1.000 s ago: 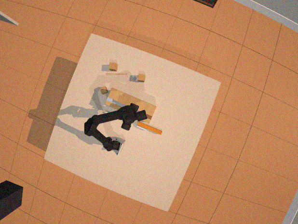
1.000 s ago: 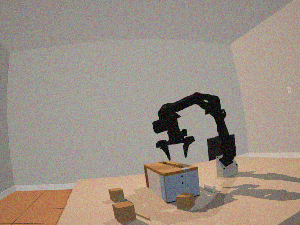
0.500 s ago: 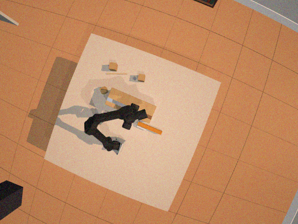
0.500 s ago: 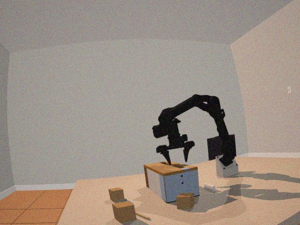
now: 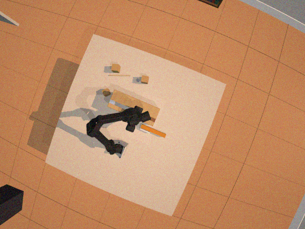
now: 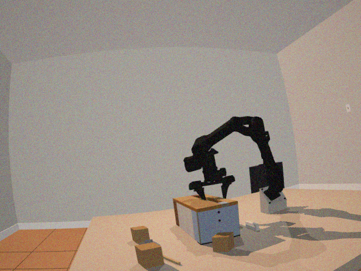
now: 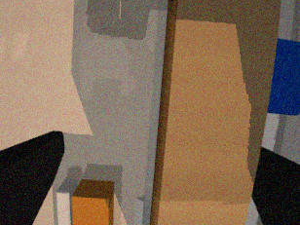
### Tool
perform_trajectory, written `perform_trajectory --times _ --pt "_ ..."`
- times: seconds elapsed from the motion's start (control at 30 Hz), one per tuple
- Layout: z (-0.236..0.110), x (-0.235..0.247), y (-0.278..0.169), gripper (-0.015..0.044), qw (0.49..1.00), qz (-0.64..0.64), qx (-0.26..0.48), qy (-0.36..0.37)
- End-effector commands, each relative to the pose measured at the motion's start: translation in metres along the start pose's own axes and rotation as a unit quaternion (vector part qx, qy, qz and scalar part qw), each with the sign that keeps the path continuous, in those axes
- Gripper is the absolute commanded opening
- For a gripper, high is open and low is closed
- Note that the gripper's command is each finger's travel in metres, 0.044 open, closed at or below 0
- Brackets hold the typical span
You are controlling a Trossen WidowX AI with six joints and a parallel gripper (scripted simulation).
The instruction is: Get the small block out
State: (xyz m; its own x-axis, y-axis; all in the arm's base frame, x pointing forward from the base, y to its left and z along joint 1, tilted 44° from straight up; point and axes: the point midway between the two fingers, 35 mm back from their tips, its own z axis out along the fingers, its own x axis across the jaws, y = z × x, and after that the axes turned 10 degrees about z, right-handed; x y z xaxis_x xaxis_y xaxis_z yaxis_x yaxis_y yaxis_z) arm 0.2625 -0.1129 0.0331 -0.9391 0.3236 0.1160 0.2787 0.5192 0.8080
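The box [image 5: 148, 106] [image 6: 218, 228] [image 7: 205, 116] stands on the table, with a wooden top and a long slot in it. The small blue block [image 7: 288, 79] shows in the slot at the right edge of the wrist view. It is hidden in the top and exterior views. My gripper [image 6: 214, 198] [image 7: 154, 147] is open and empty, pointing down with its fingertips close to the box top. In the wrist view the front strip of the top lies between the fingers, the left finger is over the table and the right one near the slot.
An orange bar [image 5: 153, 131] [image 7: 92, 212] lies on the table along the box's front, beside a white strip [image 7: 62, 208]. Wooden blocks [image 5: 115, 68] [image 5: 144, 79] lie beyond the box, with a thin stick [image 5: 119, 75]. Another brown block [image 5: 106, 92] [image 6: 223, 243] is near the box's end.
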Motion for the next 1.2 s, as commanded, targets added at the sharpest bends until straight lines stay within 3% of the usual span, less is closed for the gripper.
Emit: perform_trajectory --times 0.0,0.4,1.17 --pt "0.007 0.001 -0.001 0.0400 1.000 0.003 -0.003 0.000" --pt "0.013 0.001 0.000 0.0400 1.000 0.000 -0.001 0.002" --pt "0.023 0.009 0.044 0.0400 1.000 0.001 -0.003 0.003"
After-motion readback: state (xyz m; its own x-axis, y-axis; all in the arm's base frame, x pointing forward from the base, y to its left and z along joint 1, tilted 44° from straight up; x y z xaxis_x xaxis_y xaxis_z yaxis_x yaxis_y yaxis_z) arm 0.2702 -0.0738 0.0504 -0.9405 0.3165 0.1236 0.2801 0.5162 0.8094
